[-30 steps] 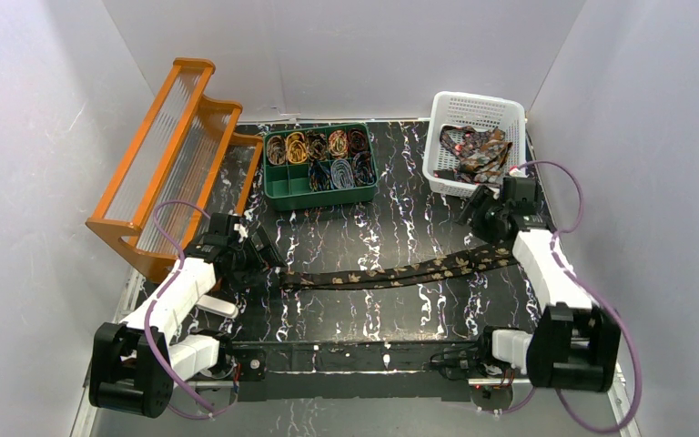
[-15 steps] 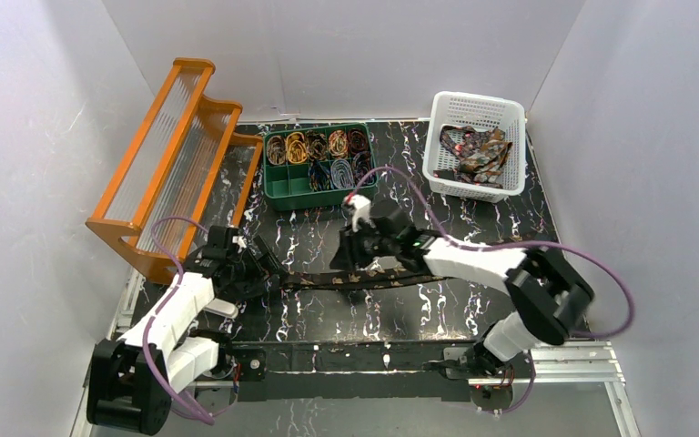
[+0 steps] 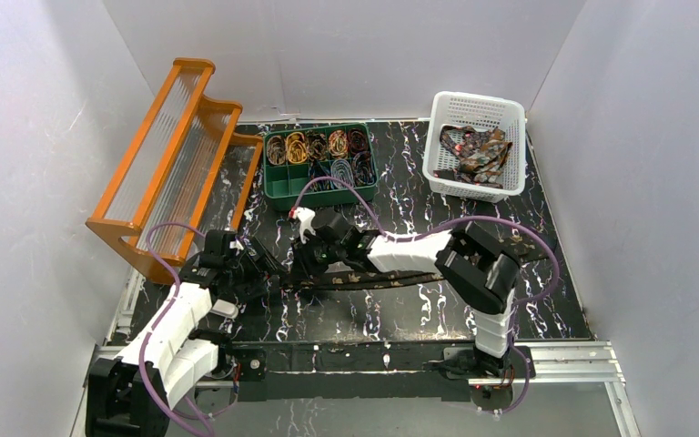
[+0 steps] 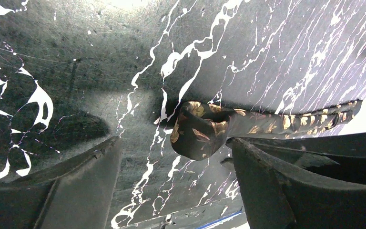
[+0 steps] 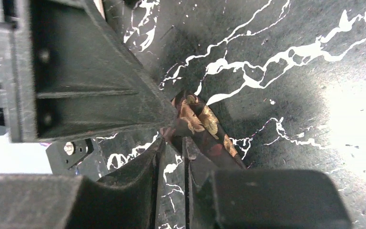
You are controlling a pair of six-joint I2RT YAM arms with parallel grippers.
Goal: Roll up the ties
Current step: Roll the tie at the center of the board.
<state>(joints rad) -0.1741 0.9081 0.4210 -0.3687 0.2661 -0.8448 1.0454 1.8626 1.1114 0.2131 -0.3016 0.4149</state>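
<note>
Far left: a tall orange rack (image 3: 173, 150) at the edge of the bench (image 3: 419, 223), just beyond the left arm (image 3: 177, 314), so not much room to swing out that way. Next, the left gripper (image 4: 174, 142), open wide and low over the bench, with the end of the tie (image 4: 198, 133) between its jaws. That end curled over into a small fat fold, just beside one jaw, not squeezed. Right beside it, the right gripper (image 5: 183, 138), jaws almost together, tips at the same curled end; hard to tell whether pinching any cloth or not. Both grippers very close, nearly touching, so small slow moves only. Then the rest of the tie, lying flat in a long thin strip across the bench to the right, running along beside the right arm (image 3: 410, 248). Looks soft, floppy and light, maybe a bit slippery, so likely to sag and come unrolled if let go. Probably best to hold the curled end by its sides and turn it along the strip, keeping it snug. Some bare bench in front of and behind the strip for moving. Further back, a green tray (image 3: 323, 202) with rolled ties (image 3: 296, 146) in its little boxes, well apart from the grippers. Far right at the back, a white basket (image 3: 469, 187) with loose ties (image 3: 478, 150) heaped inside, near the bench edge and the wall.
</note>
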